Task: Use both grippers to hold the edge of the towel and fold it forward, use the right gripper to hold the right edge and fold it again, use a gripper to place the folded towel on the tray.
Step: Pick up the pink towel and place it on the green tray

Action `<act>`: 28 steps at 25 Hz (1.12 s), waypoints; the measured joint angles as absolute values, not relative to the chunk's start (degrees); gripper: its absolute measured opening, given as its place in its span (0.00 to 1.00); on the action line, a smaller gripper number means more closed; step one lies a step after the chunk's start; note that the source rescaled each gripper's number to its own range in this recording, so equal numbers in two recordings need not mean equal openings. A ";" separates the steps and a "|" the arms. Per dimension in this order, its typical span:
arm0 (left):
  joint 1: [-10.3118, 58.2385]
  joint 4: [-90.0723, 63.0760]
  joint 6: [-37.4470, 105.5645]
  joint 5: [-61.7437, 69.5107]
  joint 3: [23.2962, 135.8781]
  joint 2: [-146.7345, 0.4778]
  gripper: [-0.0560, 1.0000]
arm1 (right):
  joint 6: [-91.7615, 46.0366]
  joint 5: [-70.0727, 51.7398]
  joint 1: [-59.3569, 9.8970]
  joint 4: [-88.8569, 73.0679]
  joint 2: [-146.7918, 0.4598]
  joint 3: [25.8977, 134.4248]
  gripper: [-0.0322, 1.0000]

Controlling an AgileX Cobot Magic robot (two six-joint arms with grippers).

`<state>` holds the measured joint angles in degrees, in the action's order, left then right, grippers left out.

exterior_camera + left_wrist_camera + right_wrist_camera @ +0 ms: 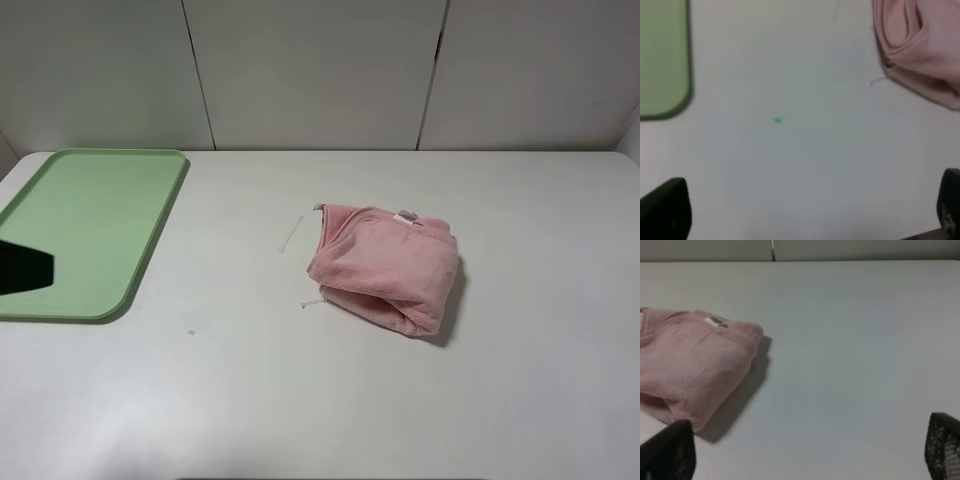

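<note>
Both grippers, left gripper and right gripper, hang spread wide, holding nothing.
Nearest me is bare white table with a teal speck; further out the pink towel lies bunched mid-table, already folded over, label on its far edge. Green tray waits far left, well apart from the towel. I judge only the pick and place remains.

My white table carries: flat green plastic tray, far left; folded pink terry towel, near centre.
</note>
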<state>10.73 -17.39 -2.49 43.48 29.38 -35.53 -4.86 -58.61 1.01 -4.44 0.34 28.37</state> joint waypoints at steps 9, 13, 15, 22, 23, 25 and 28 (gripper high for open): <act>10.85 -30.03 3.51 35.40 32.78 -57.75 0.99 | -4.86 -58.61 1.01 -4.44 0.34 28.37 1.00; 14.08 -30.52 4.63 33.39 36.44 -66.54 0.99 | -4.86 -58.61 1.01 -4.44 0.34 28.37 1.00; 16.22 -30.63 4.77 31.92 38.55 -70.71 0.99 | -4.86 -58.61 1.01 -4.44 0.34 28.37 1.00; 22.12 -32.07 4.89 29.57 47.16 -84.33 0.99 | -4.86 -58.61 1.01 -4.44 0.34 28.37 1.00; 22.79 -32.20 4.89 29.29 48.33 -86.33 0.99 | -4.86 -58.61 1.01 -4.44 0.34 28.37 1.00; 24.23 -32.35 4.89 28.99 50.59 -90.01 0.99 | -4.86 -58.61 1.01 -4.44 0.34 28.37 1.00; 25.98 -32.48 4.95 28.62 54.43 -95.44 0.99 | -4.86 -58.61 1.01 -4.44 0.34 28.37 1.00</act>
